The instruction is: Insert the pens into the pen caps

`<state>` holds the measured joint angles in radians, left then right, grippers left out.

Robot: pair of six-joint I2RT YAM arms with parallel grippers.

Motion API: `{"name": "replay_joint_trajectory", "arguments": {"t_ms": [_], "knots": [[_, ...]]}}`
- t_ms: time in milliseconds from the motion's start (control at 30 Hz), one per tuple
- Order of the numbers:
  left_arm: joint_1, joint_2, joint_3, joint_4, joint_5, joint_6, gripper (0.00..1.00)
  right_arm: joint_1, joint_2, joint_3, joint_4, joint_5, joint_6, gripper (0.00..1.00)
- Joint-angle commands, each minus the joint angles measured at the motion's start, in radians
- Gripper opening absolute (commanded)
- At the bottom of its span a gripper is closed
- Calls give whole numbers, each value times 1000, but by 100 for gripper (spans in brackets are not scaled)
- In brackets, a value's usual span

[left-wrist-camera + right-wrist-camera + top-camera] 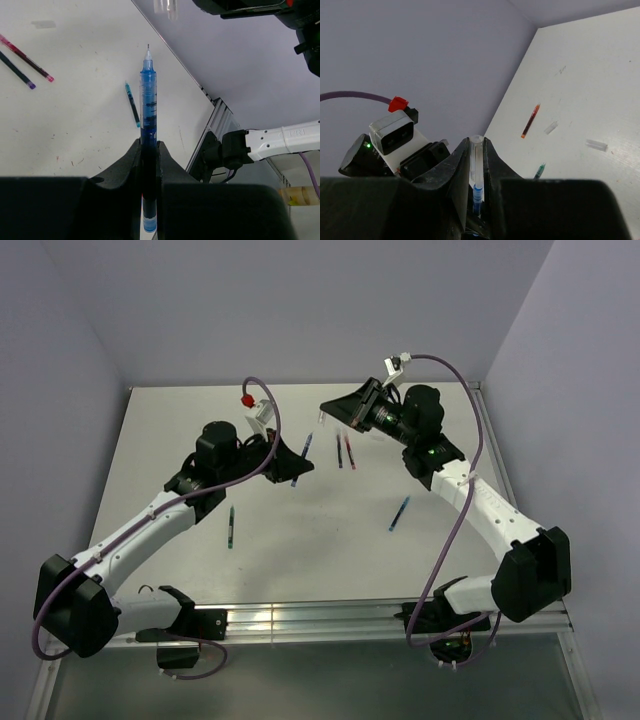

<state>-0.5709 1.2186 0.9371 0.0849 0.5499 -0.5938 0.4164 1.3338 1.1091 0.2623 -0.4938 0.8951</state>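
While the left gripper (149, 146) clamps a pen (148, 95), the right gripper (476, 145) pinches a half-hidden cap (476, 161).

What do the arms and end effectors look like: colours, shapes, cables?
The left arm and right arm have white links and black joint housings, each trailed by a purple cable. The left end effector and right end effector are black, with two wedge-shaped fingers. A white camera box with a red plug sits on the left wrist.

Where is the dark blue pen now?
Left wrist view: the dark blue pen stands clamped in the left hand, tip toward the cap the right hand holds.
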Motion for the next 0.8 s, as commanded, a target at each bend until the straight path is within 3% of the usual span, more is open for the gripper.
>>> {"name": "replay_joint_trajectory", "arguments": {"t_ms": [0, 767], "knots": [[-3, -24, 23, 41, -36, 0, 0, -8, -15, 17, 83, 24, 60, 0], [-4, -1, -20, 116, 15, -35, 0, 5, 10, -57, 126, 89, 123, 0]]}}
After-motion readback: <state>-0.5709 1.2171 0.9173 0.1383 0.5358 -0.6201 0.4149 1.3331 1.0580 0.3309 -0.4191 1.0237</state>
